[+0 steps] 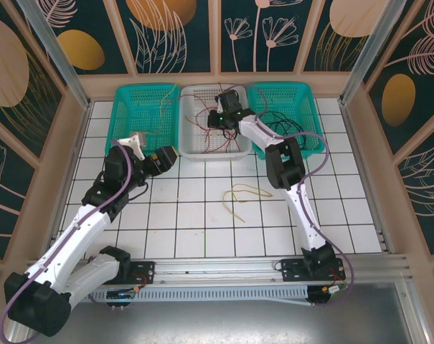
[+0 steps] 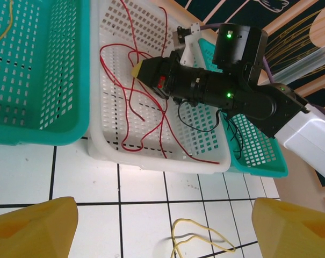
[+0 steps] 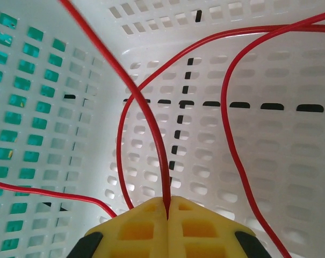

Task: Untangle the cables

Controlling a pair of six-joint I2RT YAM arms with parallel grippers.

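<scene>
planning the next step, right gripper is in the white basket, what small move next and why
Probably raise the right gripper slightly: it is shut on a red cable that crosses other red loops in the basket, so lifting should separate it.

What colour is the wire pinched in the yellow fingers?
The wire is red; right wrist view shows it best.

We see thin red wires (image 3: 134,92) sprawled in loose, crossing loops over the floor of the white slotted plastic basket (image 2: 151,164), one strand pinched in the closed right gripper (image 3: 167,207). A thin black wire (image 2: 197,130) coils in the right-hand teal plastic basket (image 1: 303,89). A thin pale yellow wire (image 1: 244,190) lies looped on the white tiled table (image 1: 202,229).
</scene>
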